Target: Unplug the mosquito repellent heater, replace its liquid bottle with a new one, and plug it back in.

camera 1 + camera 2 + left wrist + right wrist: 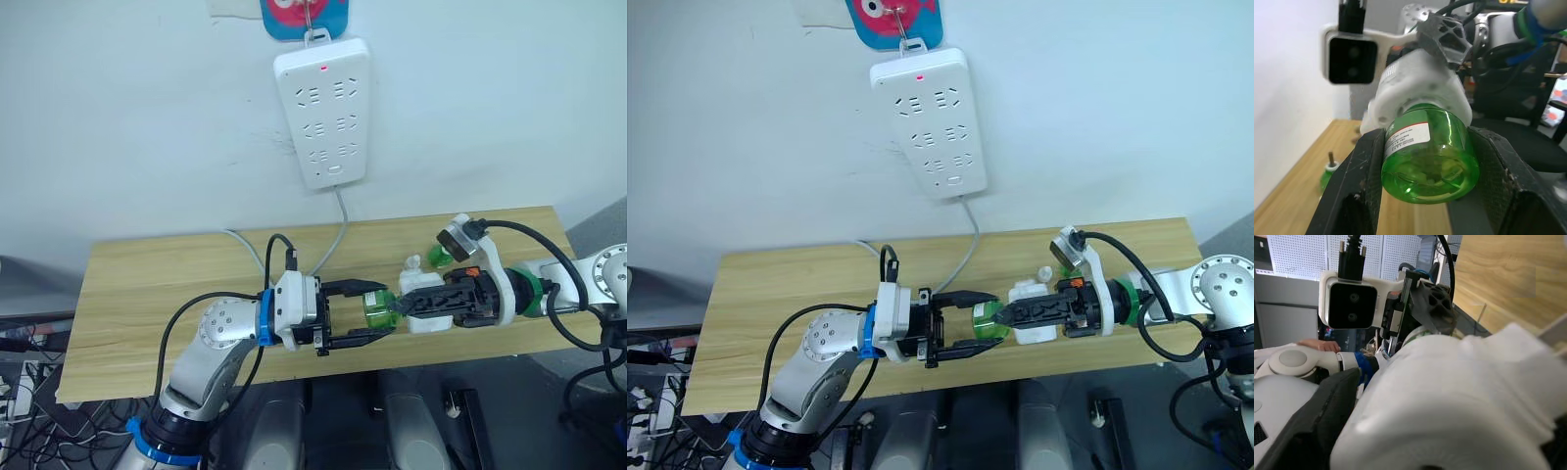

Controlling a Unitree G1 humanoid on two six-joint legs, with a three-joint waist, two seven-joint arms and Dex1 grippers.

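The white mosquito repellent heater [423, 297] hangs unplugged above the table's front edge, with my right gripper [407, 305] opening around it. A green liquid bottle [376, 305] sticks out of the heater toward my left arm. My left gripper [382, 313] is shut on that bottle, one black finger against each side, as the left wrist view shows on the bottle [1430, 161]. A second green bottle [439, 257] stands on the table behind the right wrist, partly hidden by it.
A long white power strip [321, 113] with a red light hangs on the wall above the wooden table [147, 284]. Its grey cable [338, 230] drops to the tabletop. A small white cap [412, 262] lies near the second bottle.
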